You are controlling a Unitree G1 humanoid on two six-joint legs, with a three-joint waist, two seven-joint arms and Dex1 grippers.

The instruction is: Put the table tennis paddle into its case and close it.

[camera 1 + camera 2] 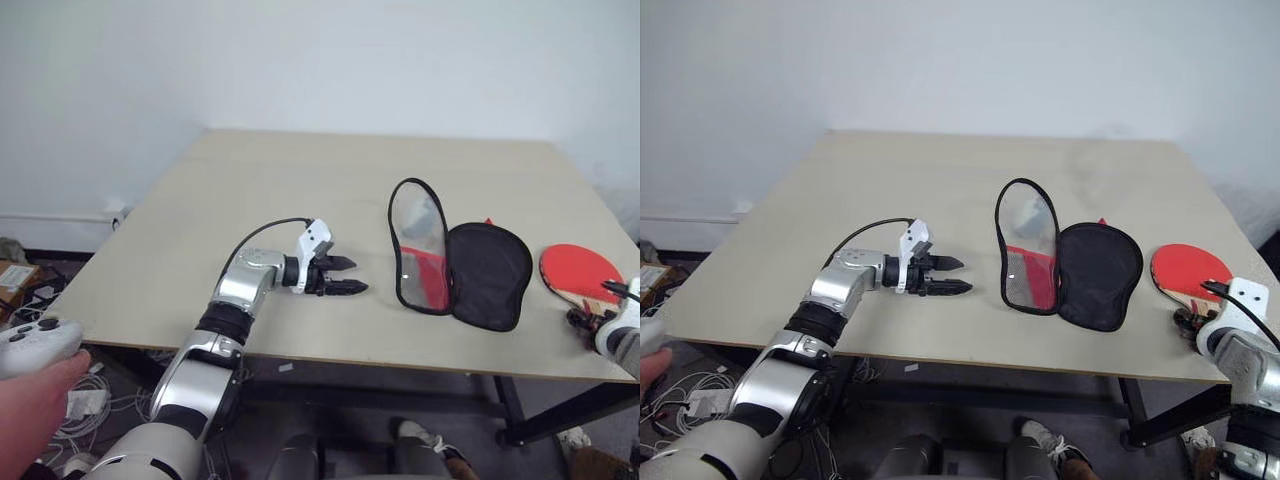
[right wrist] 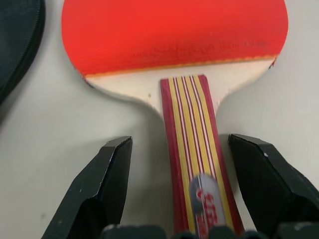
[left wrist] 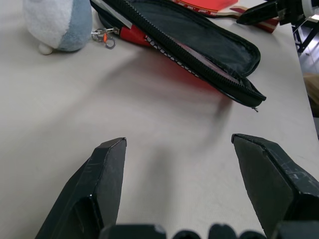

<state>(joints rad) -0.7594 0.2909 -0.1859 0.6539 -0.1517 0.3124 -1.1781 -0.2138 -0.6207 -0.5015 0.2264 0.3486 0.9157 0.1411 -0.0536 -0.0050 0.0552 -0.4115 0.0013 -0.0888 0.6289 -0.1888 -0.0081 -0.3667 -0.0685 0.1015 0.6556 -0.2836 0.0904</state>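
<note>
The table tennis paddle point(image 1: 578, 268) lies flat near the table's right front edge, red face up. Its striped handle point(image 2: 192, 149) points toward me. My right gripper point(image 2: 180, 141) is open, one finger on each side of the handle with a gap on both sides. The case point(image 1: 488, 275) lies unzipped left of the paddle. Its dark-lined half is flat on the table and its other half point(image 1: 418, 245) stands up on edge, with red showing inside. My left gripper point(image 1: 356, 276) hovers open just above the table left of the case point(image 3: 199, 45), pointing at it, with nothing between its fingers.
A small white and blue plush toy point(image 3: 57, 22) hangs by a clip from the case's zipper. At the lower left, beside the table point(image 1: 250, 180), a person's hand holds a white controller point(image 1: 35, 345). Cables lie on the floor below.
</note>
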